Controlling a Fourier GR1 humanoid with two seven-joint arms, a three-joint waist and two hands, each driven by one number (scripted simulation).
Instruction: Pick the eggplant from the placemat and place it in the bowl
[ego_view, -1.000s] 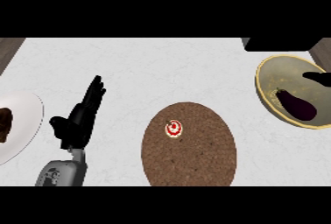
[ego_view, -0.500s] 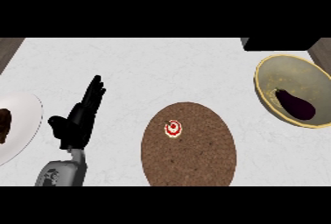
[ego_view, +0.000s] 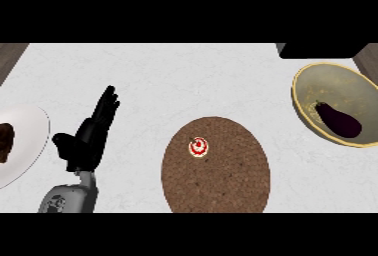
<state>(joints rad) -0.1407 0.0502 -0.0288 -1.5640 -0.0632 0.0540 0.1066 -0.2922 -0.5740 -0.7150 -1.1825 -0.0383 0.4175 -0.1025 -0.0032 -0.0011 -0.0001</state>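
Eggplant in the bowl, one robot hand resting at the left

Eggplant (ego_view: 338, 119) lies inside the bowl (ego_view: 304, 85), which you will find at about 2 o'clock on the counter (ego_view: 184, 75), hard against the right edge of the view. The dark purple body sits in the lower right part of the bowl's hollow, its stem end pointing toward 10 o'clock and its fat end toward 4 o'clock. The bowl itself is yellow-rimmed with a dull olive inside.

Look to 6 o'clock for the placemat (ego_view: 221, 180), a brown oval running down to the lower edge. On its upper left part you see a small round red and white object (ego_view: 198, 147); what it is cannot be told.

Your left robot hand (ego_view: 87, 140) shows at about 8 o'clock, rising from its grey forearm (ego_view: 69, 198). Its fingers are straight and close together, pointing toward 1 o'clock, with the thumb out to the left. It holds nothing and touches none of the items.

At 9 o'clock a white plate (ego_view: 29, 150) is cut by the left edge, with a dark brown piece (ego_view: 6, 140) on it. A dark block (ego_view: 317, 50) sits at the top right, just above the bowl.
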